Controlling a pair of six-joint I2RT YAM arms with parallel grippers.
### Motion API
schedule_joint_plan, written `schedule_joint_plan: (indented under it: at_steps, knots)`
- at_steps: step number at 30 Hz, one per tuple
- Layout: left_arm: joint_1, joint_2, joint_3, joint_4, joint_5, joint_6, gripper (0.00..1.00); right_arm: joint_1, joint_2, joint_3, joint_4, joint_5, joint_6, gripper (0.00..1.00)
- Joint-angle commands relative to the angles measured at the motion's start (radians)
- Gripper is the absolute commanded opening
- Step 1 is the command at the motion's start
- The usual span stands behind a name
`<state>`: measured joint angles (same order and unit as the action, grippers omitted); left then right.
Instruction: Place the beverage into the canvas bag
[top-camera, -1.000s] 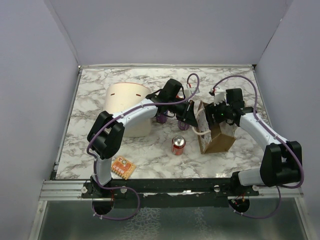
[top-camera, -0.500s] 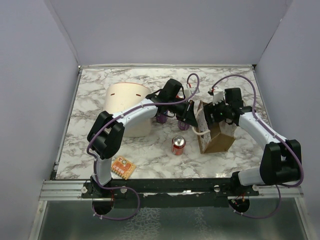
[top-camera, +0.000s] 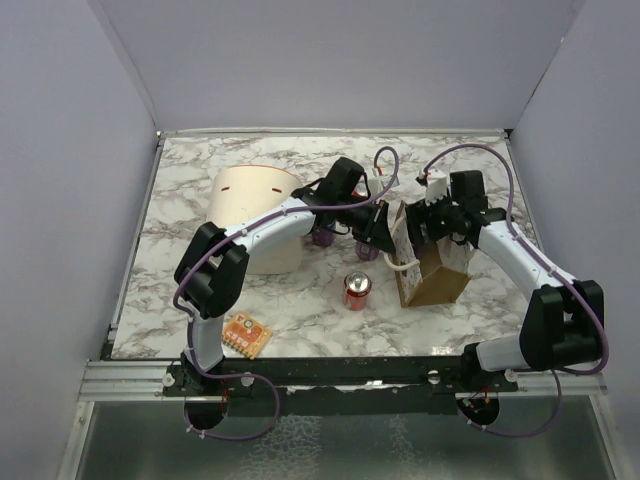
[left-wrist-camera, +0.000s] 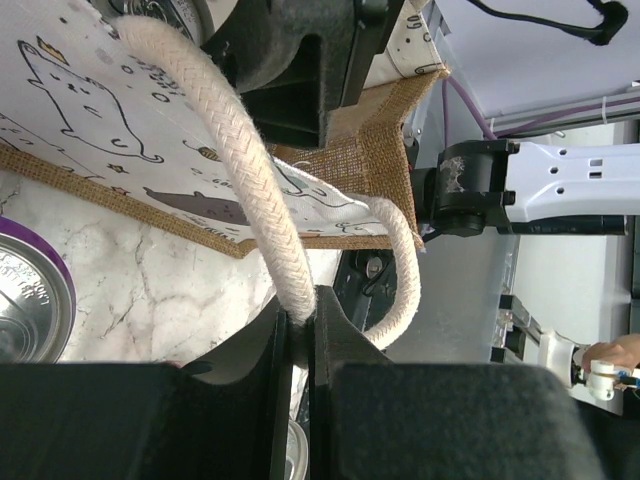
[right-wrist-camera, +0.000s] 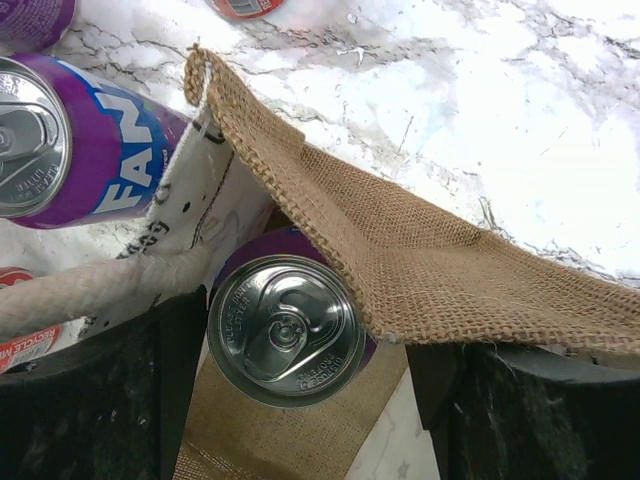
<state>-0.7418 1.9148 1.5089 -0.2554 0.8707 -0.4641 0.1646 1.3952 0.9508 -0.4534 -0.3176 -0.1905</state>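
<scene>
release is the change: right gripper (right-wrist-camera: 308, 352) has just spread its jaws wider than the purple can (right-wrist-camera: 285, 330), which stands loose inside the bag (right-wrist-camera: 430, 265), left gripper (left-wrist-camera: 300, 335) staying clamped on a handle (left-wrist-camera: 250, 185), so 1 beverage looks delivered.

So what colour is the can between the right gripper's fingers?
Purple can with a silver top; right wrist view.

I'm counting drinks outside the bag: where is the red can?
In the top view, the red can stands upright on the marble table, front of centre, just left of the canvas bag.
</scene>
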Motion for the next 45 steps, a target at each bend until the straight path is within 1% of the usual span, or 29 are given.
schedule_joint_plan:
  at_steps: [1,8,18,23,27,35,40,45]
  knots:
    - [-0.004,-0.049,-0.006,0.022,-0.019,0.017,0.0,0.007,-0.026,0.054,-0.014,-0.007,-0.017,0.77]
    - [-0.004,-0.056,-0.009,0.028,-0.019,0.009,0.0,0.006,-0.052,0.1,-0.054,0.021,-0.009,0.77]
    - [-0.004,-0.063,-0.02,0.03,-0.032,0.033,0.0,0.006,-0.156,0.109,-0.036,0.059,-0.012,0.77]
    - [-0.004,-0.071,-0.026,0.038,-0.025,0.045,0.12,0.007,-0.196,0.125,-0.031,0.049,-0.016,0.77]
    - [-0.004,-0.085,-0.024,0.045,-0.015,0.056,0.22,0.007,-0.227,0.122,-0.026,0.012,-0.055,0.77]
    - [-0.004,-0.114,-0.002,0.017,0.006,0.089,0.48,0.007,-0.24,0.154,-0.074,-0.099,-0.123,0.78]
    - [-0.003,-0.165,-0.002,-0.027,0.009,0.163,0.69,0.007,-0.236,0.201,-0.102,-0.175,-0.135,0.79]
    - [-0.001,-0.255,-0.01,-0.101,-0.006,0.308,0.9,0.008,-0.21,0.284,-0.14,-0.273,-0.138,0.81]
